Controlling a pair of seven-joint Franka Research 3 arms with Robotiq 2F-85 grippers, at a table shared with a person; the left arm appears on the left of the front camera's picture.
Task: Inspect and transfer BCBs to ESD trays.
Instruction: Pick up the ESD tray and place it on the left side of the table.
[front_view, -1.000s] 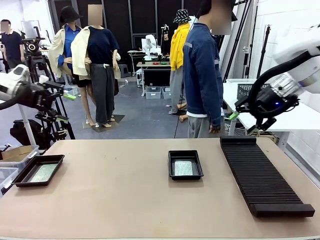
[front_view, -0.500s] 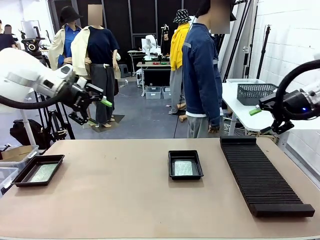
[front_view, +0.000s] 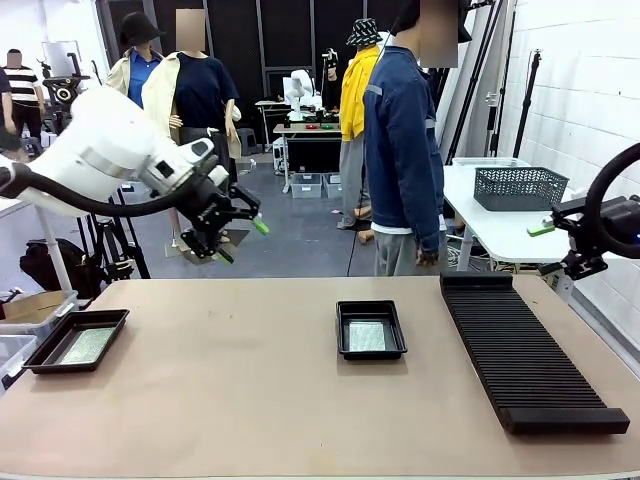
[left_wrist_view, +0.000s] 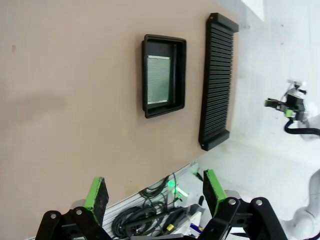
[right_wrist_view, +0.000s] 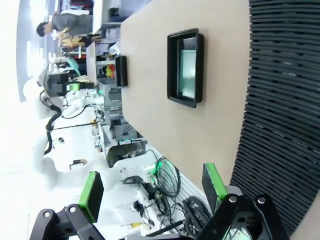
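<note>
Beige and matte, our table (front_view: 250, 400) stretches toward a person (front_view: 405, 150) standing at its far edge, with a cluttered workshop behind. Two trays sit on it, and each already carries a board, so we judge the transfer to be well along or done; whether more boards wait somewhere we cannot tell.

One tray (front_view: 76, 340) lies at the table's left edge, with a board (front_view: 86, 345) flat inside. The other tray (front_view: 371, 329) sits near the middle, toward the far edge, its board (front_view: 366, 336) likewise flat. Beside it, toward the right edge, runs a long rack (front_view: 525, 350), and nothing stands in the slots we can see.

Our left gripper (front_view: 237, 228) hangs above the far left part of the table, jaws wide and holding nothing. Our right gripper (front_view: 556, 244) is off past the far right corner, also spread wide and empty.

Both trays are shallow black plastic with raised rims and sloped walls, slightly glossy. Thin, flat and green, the boards show a fine grid that catches the light. The rack is black, ribbed across its whole length in even ridges.
</note>
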